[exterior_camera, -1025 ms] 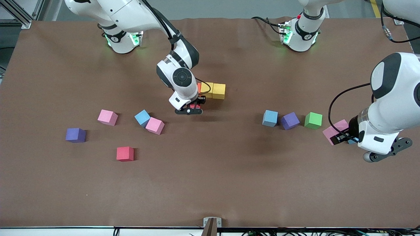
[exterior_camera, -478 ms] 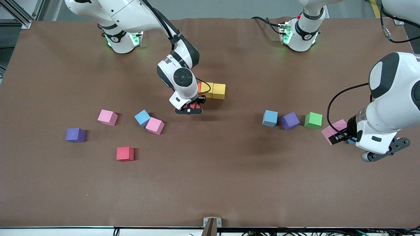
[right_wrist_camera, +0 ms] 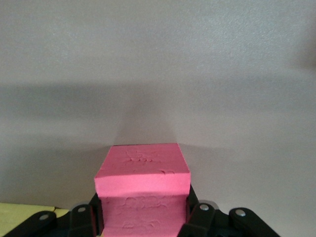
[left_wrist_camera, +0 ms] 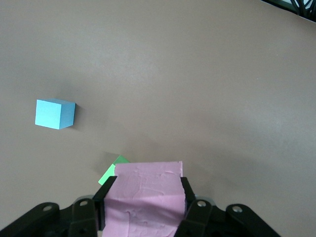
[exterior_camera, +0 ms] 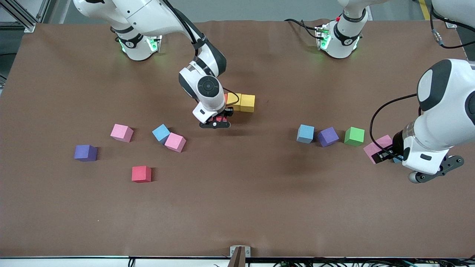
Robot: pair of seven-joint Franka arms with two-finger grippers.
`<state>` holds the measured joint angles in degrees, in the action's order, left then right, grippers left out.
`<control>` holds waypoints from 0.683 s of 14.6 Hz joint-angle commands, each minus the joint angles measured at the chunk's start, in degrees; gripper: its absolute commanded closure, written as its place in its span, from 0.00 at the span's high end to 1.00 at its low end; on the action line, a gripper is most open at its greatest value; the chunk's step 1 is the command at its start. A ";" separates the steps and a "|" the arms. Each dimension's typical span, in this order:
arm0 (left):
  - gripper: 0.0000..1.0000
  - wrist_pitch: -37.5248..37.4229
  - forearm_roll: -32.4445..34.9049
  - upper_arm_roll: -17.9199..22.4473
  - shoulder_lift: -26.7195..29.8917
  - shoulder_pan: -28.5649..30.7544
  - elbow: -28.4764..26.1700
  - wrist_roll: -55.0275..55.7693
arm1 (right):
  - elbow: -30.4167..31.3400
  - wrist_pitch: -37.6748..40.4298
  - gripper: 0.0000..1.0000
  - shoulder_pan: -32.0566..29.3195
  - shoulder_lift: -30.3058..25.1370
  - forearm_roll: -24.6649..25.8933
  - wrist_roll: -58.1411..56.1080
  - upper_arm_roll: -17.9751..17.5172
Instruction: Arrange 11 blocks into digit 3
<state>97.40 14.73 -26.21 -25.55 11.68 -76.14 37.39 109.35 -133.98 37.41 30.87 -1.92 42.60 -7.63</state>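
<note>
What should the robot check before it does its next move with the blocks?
1. Right tool holds a block: ok, shut on the red block.
2. Red block sits beside the yellow blocks: ok, it is right next to them; touching cannot be told.
3. Left tool holds a block: ok, shut on the pink block.
4. Whether the pink block is lifted off the table: ok, it is lifted.
5. Digit 3 finished: not ok, most blocks lie scattered.
</note>
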 commanded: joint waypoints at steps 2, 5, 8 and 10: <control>0.18 -0.81 -1.02 0.19 1.73 0.10 -1.03 -1.09 | 0.34 -0.14 0.26 1.17 0.50 0.25 0.47 0.60; 0.18 -0.81 -1.02 0.19 1.82 0.10 -1.03 -1.09 | 0.60 -0.14 0.26 1.17 0.50 0.25 0.21 0.60; 0.18 -0.81 -1.02 0.19 1.82 0.10 -1.03 -1.18 | 0.61 0.12 0.26 1.17 0.50 0.25 0.03 0.60; 0.18 -0.81 -1.02 0.19 1.82 0.18 -1.11 -1.18 | 0.69 0.21 0.26 1.17 0.50 0.25 0.73 0.51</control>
<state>97.40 14.73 -26.21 -25.55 11.68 -76.14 37.39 109.35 -133.87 37.69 30.90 -1.89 42.57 -7.58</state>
